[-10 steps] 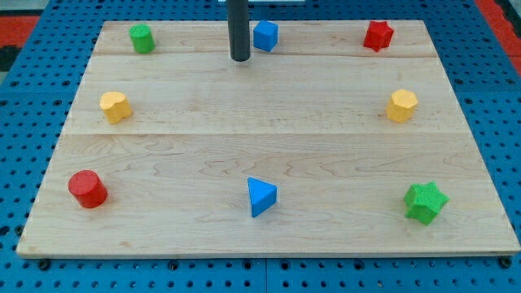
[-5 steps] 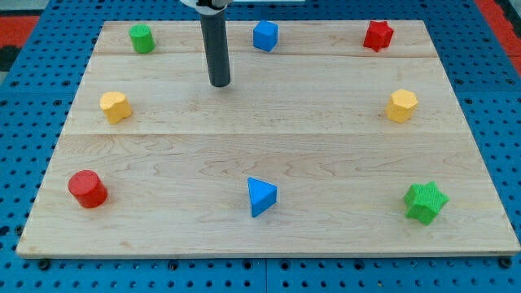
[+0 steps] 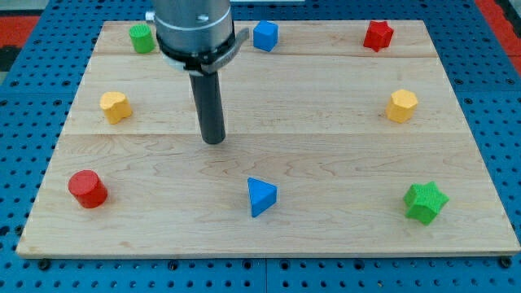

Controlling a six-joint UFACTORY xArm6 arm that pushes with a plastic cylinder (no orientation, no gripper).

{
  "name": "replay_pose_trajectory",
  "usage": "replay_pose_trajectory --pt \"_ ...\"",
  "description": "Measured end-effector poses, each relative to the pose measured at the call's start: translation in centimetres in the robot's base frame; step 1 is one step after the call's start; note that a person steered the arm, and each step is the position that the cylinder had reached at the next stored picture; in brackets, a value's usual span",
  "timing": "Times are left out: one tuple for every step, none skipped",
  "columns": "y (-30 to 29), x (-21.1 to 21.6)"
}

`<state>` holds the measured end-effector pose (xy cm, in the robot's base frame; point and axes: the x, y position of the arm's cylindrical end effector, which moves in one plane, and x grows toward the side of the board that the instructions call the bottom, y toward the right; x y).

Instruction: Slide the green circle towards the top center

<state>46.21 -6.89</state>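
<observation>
The green circle (image 3: 142, 37) is a small green cylinder at the view's top left corner of the wooden board (image 3: 326, 155). My tip (image 3: 213, 140) rests near the board's middle, left of centre, well below and to the right of the green circle and apart from every block. The blue triangle (image 3: 260, 196) lies below and to the right of my tip. The blue cube (image 3: 264, 36) sits at the top centre.
A red star (image 3: 378, 35) is at the top right, a yellow block (image 3: 115, 107) at the left, another yellow block (image 3: 401, 106) at the right, a red cylinder (image 3: 87, 189) at the bottom left, a green star (image 3: 426, 202) at the bottom right.
My tip has moved from beside the blue cube at the top down and slightly left to the board's middle. More of the arm now shows. No block has moved.
</observation>
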Motion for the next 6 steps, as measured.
replay_pose_trajectory --pt "0.0 0.1" --pt "0.0 0.1" --pt "0.0 -0.2" --pt "0.0 -1.5" --pt "-0.1 -2.9" --pt "-0.5 -4.6"
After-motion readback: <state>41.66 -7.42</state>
